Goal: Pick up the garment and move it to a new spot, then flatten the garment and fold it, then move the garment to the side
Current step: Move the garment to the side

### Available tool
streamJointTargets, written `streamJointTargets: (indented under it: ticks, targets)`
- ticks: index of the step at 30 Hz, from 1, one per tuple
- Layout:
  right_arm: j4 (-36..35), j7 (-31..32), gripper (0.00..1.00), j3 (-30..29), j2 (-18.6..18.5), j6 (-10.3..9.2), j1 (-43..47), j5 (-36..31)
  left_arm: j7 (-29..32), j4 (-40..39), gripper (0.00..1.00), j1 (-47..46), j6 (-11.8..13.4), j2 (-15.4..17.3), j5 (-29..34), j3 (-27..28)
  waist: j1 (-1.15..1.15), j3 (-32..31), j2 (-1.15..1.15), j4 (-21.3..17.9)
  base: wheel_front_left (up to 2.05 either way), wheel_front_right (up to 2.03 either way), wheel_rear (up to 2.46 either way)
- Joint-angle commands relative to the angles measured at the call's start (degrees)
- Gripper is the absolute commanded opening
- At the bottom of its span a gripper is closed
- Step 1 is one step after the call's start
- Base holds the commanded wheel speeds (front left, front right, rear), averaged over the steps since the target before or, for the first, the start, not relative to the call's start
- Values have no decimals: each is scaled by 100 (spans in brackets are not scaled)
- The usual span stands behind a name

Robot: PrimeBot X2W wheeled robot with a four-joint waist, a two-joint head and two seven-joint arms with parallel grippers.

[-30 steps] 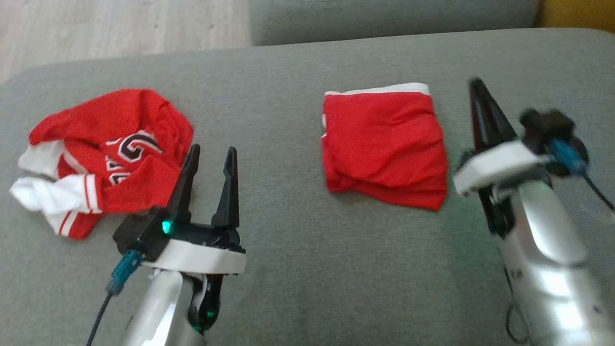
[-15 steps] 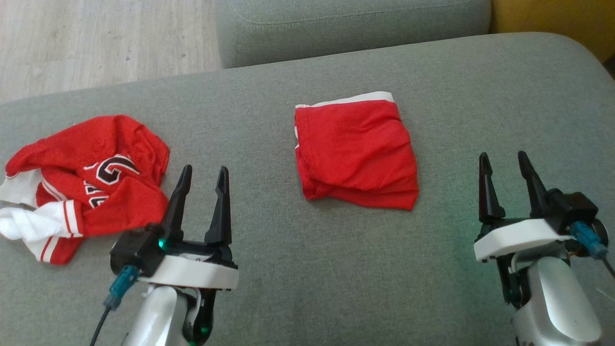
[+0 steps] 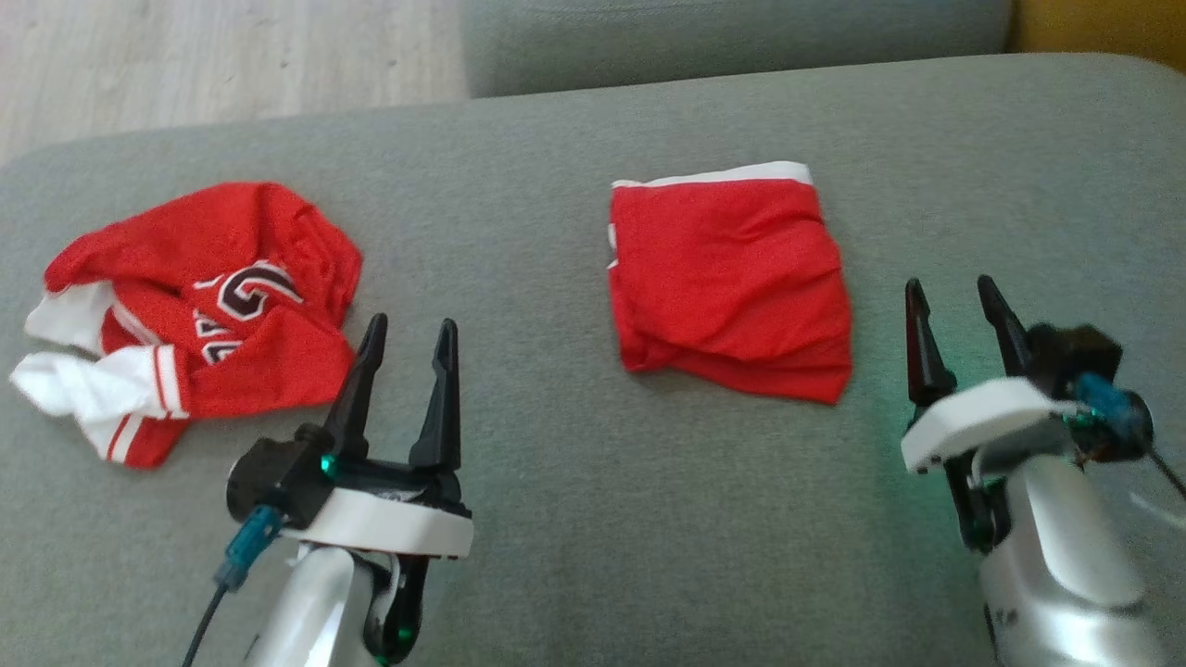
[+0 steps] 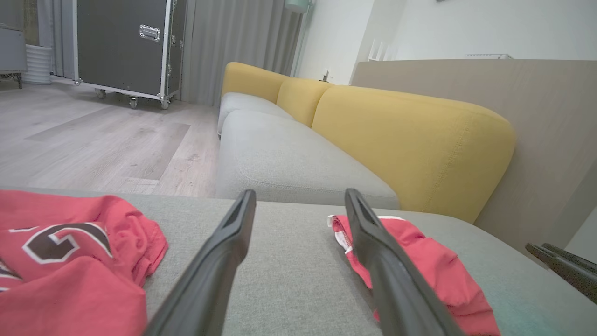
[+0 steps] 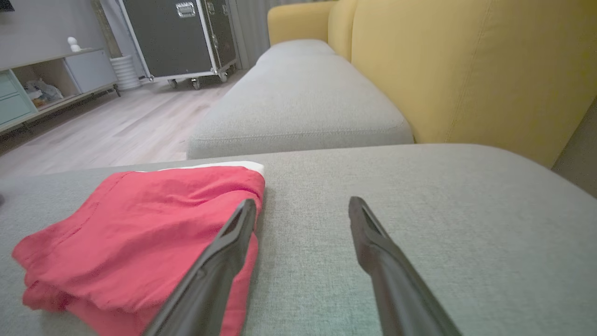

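A folded red garment (image 3: 727, 278) with a white band along its far edge lies flat on the grey sofa cushion (image 3: 593, 519). It also appears in the left wrist view (image 4: 419, 261) and the right wrist view (image 5: 140, 224). A crumpled red and white jersey (image 3: 213, 315) with dark lettering lies at the left (image 4: 60, 261). My left gripper (image 3: 408, 324) stands open just right of the jersey, holding nothing (image 4: 298, 203). My right gripper (image 3: 950, 285) is open and empty, just right of the folded garment's near corner (image 5: 301, 207).
Beyond the cushion's far edge lie a wooden floor (image 3: 185, 56) and a second grey cushion (image 3: 723, 37). A yellow backrest (image 5: 466, 60) runs along the right side. A black wheeled case (image 4: 126, 46) stands far off. Bare cushion spreads between the two garments.
My right gripper, shut and raised beside the folded garment a second ago, has opened and drawn back toward the near side. The head camera shifted slightly. The left gripper kept its place.
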Motion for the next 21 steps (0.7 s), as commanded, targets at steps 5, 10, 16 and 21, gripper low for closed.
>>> streamJointTargets:
  ticks: [5, 10, 16, 21]
  targets:
    - [562, 258, 100, 32, 10, -4, -670, 194, -29, -105, 100, -318, 11, 39, -7, 80, 0, 161, 0, 362, 0, 0, 0]
    - [1313, 376, 100, 91, 10, -4, -1156, 210, -29, -101, 100, -402, 9, 39, 18, 66, 0, 283, 0, 598, 0, 0, 0]
    - [2274, 543, 100, 137, 10, -4, -1677, 76, -29, -134, 100, -454, 9, 39, -49, -70, 0, 457, 0, 829, 0, 0, 0]
    - [2965, 596, 100, -117, 10, -4, -1969, -143, -29, -149, 100, -519, 8, 39, -128, -204, 0, 590, 0, 1038, 0, 0, 0]
